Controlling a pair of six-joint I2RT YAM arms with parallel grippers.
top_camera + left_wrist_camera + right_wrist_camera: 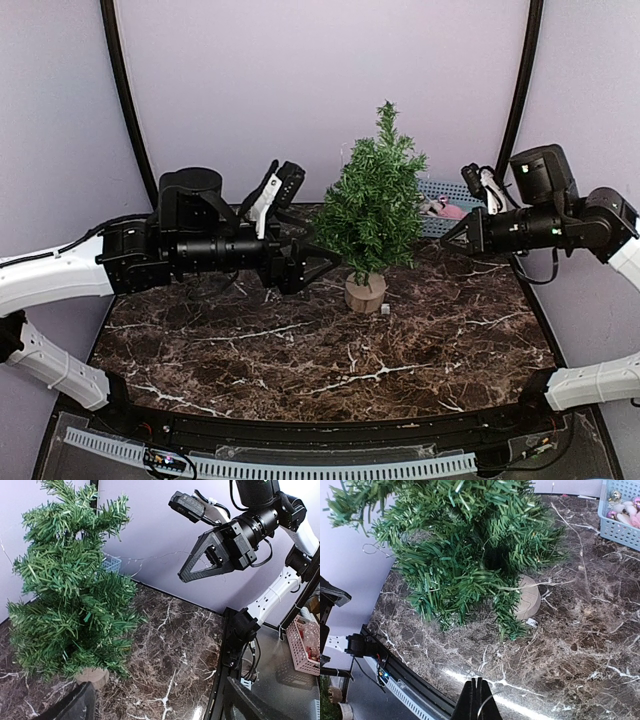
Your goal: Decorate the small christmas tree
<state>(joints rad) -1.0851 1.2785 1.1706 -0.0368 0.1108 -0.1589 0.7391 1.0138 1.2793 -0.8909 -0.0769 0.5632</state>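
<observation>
The small christmas tree (374,205) stands mid-table on its wooden disc base (365,293); I see no ornaments on it. My left gripper (318,252) is open and empty, just left of the lower branches; in the left wrist view (160,711) its fingers (75,705) frame the table beside the tree (70,595). My right gripper (446,240) hovers right of the tree, shut on a thin silvery wire (492,704). The wire (155,556) runs from the tree towards that gripper (183,577). In the right wrist view the shut gripper (476,682) points at the tree (465,545).
A light-blue basket (452,190) with pink and pale ornaments sits at the back right behind the tree; it also shows in the right wrist view (612,530). A small white tag (532,622) lies beside the tree base. A pink basket (300,650) stands off the table.
</observation>
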